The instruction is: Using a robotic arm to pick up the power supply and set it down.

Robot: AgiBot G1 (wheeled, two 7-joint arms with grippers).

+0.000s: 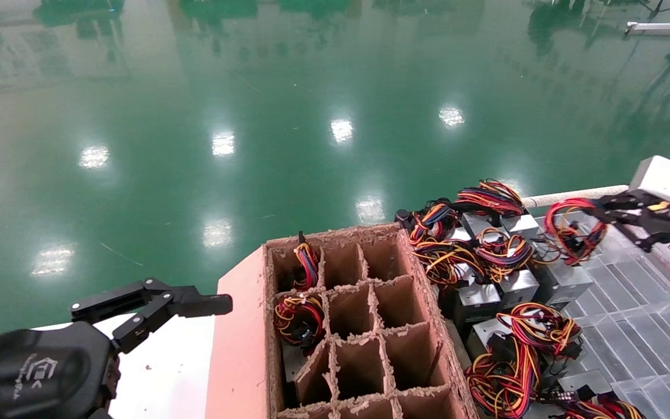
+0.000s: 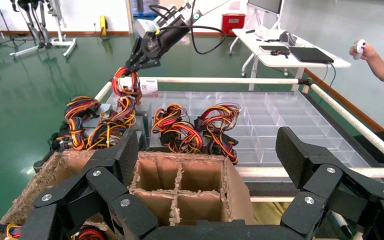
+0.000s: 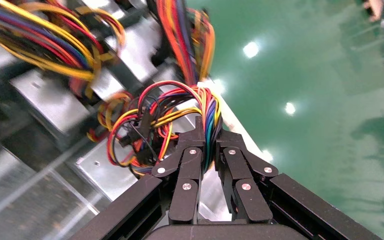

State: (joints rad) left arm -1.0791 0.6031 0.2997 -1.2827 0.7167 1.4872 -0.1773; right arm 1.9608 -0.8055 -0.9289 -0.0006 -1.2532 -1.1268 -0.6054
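Note:
My right gripper [image 1: 605, 210] is shut on the looped red, yellow and black wires [image 1: 572, 233] of a power supply, at the far right above the clear tray. In the right wrist view the coloured wires [image 3: 180, 107] run between the shut fingers [image 3: 194, 150], and a silver-grey box [image 3: 105, 172] lies just beyond. The left wrist view shows that arm [image 2: 161, 36] far off, holding the wire loop [image 2: 126, 86]. I cannot tell whether the box is off the tray. My left gripper [image 1: 160, 299] is open and empty at the lower left, beside the cardboard box.
A brown cardboard divider box [image 1: 335, 234] stands front centre, with wire bundles [image 1: 299, 317] in two cells. Several more power supplies [image 1: 480, 294] crowd the clear gridded tray [image 1: 649, 326]. A white rail [image 1: 573, 195] edges the tray. A person's hand [image 2: 364, 49] and a desk [image 2: 280, 57] are beyond.

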